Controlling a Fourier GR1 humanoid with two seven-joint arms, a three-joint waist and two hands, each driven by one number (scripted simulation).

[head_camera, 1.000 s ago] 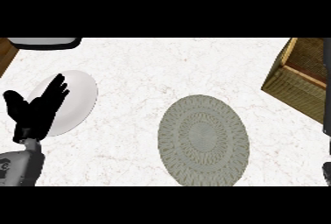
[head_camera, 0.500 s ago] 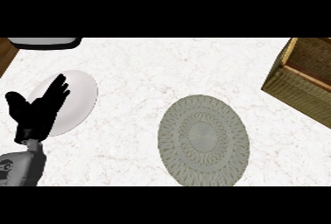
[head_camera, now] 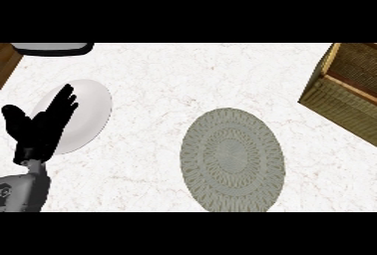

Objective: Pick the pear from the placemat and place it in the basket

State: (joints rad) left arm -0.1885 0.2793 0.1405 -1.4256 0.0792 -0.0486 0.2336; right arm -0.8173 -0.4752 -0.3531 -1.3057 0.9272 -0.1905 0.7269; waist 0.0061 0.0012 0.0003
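Woven grey-green placemat [head_camera: 232,160] lies bare at centre; no pear is visible. Wicker basket [head_camera: 346,89] sits far right. Left hand [head_camera: 40,132] rests idle over a white plate [head_camera: 92,107], fingers straight, holding nothing.

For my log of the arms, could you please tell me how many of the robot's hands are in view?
1. The left hand shows near the left edge, fingers straight, in front of a white plate. The right hand does not show in this view.
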